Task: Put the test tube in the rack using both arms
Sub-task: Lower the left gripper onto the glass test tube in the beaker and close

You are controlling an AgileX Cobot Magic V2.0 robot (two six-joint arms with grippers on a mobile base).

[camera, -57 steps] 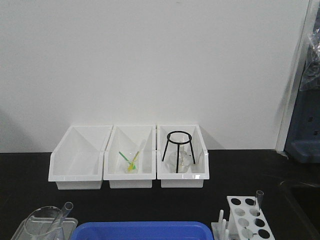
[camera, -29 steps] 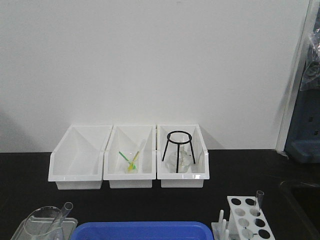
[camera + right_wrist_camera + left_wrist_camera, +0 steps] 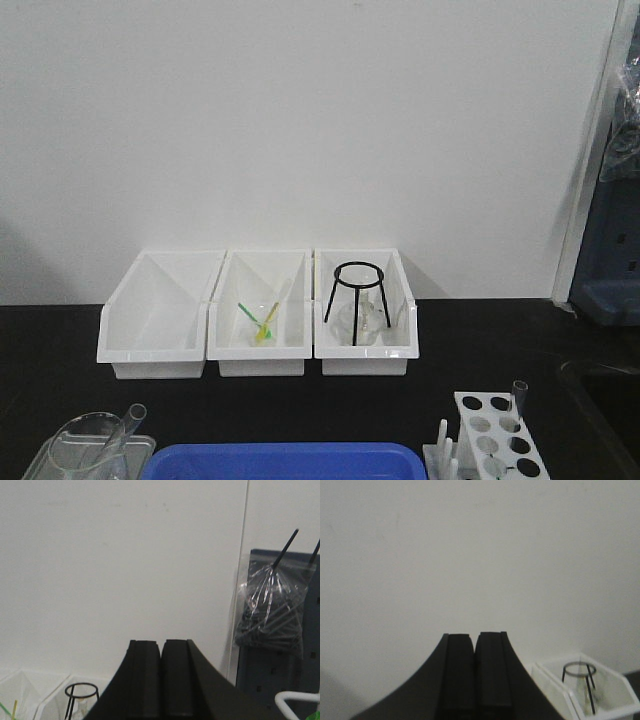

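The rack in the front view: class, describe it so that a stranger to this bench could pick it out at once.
Find the black bench's near right corner, right of the blue tray. There stands the rack, one clear tube standing in it. Unlike the three white bins by the wall, it is a small block with round holes on top and pegs along one side.

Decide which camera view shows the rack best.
The front-facing view: the rack sits at lower right, its holed top plate visible, a test tube standing in it. Neither wrist view shows it; both face the wall.
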